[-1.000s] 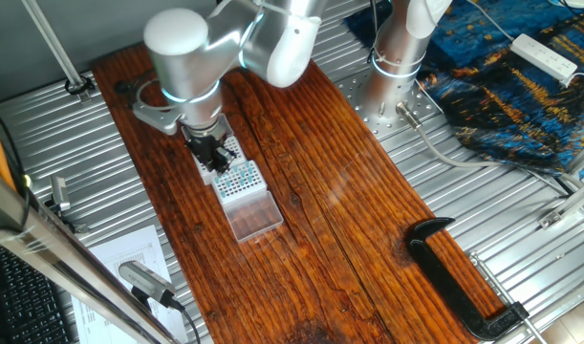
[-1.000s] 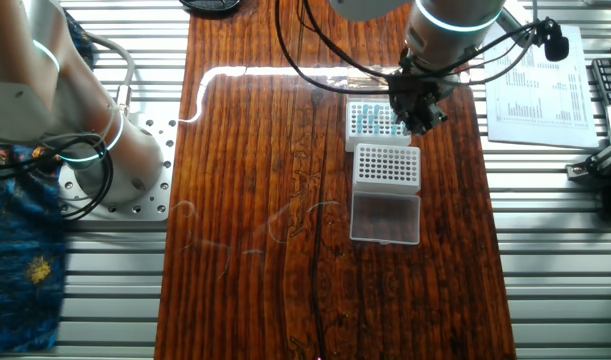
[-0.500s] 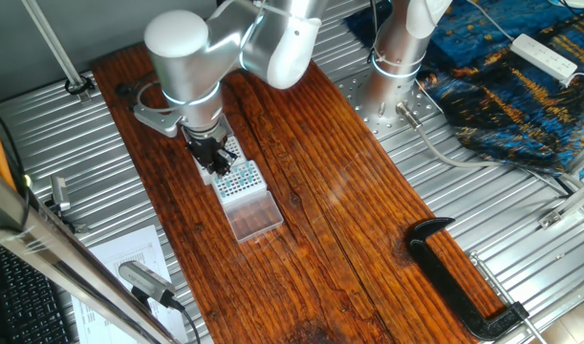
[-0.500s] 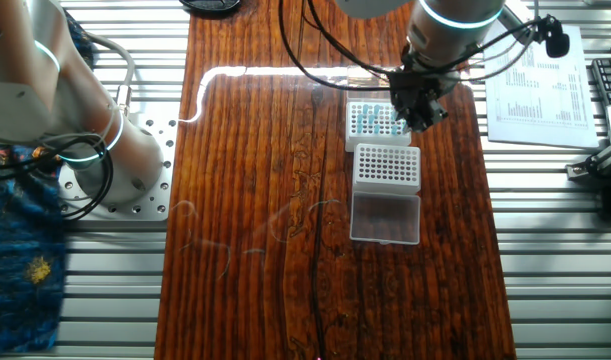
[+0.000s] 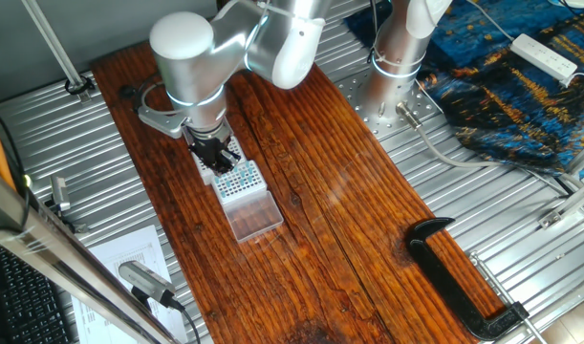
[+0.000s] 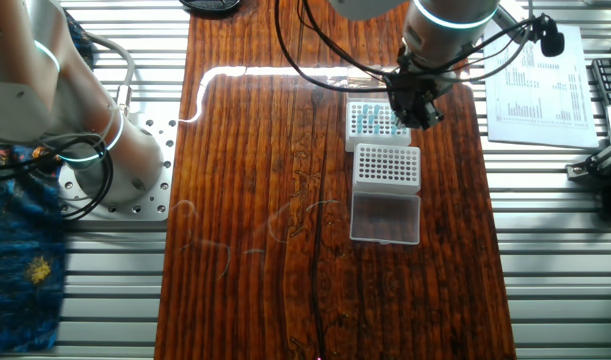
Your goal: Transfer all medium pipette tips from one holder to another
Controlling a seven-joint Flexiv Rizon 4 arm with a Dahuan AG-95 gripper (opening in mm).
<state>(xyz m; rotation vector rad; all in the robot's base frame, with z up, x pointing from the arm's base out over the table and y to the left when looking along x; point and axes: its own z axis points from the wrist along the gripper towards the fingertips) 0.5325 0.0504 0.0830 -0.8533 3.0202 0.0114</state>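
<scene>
Two white holders stand end to end on the wooden table. The far holder (image 6: pixel 368 122) carries the medium pipette tips (image 6: pixel 363 118), seen as rows of small teal dots. In the one fixed view this holder (image 5: pixel 230 147) is mostly in plain view, in front of the gripper. The near holder (image 6: pixel 387 167) (image 5: pixel 240 179) shows a grid of dark holes, with its clear lid (image 6: pixel 385 218) (image 5: pixel 254 218) folded open toward the front. My gripper (image 6: pixel 409 108) (image 5: pixel 215 155) hangs over the far holder's right edge. Its black fingers are close together, and what lies between them is too small to make out.
A black clamp (image 5: pixel 459 287) lies at the table's front right. The arm's base (image 6: pixel 105 150) stands on the metal surface beside the table. Printed paper (image 6: pixel 535 80) lies past the table's edge near the holders. Cables (image 6: pixel 325 60) hang over the far end.
The gripper has shifted a little away from the near holder, further over the far holder. The holders and lid have not moved.
</scene>
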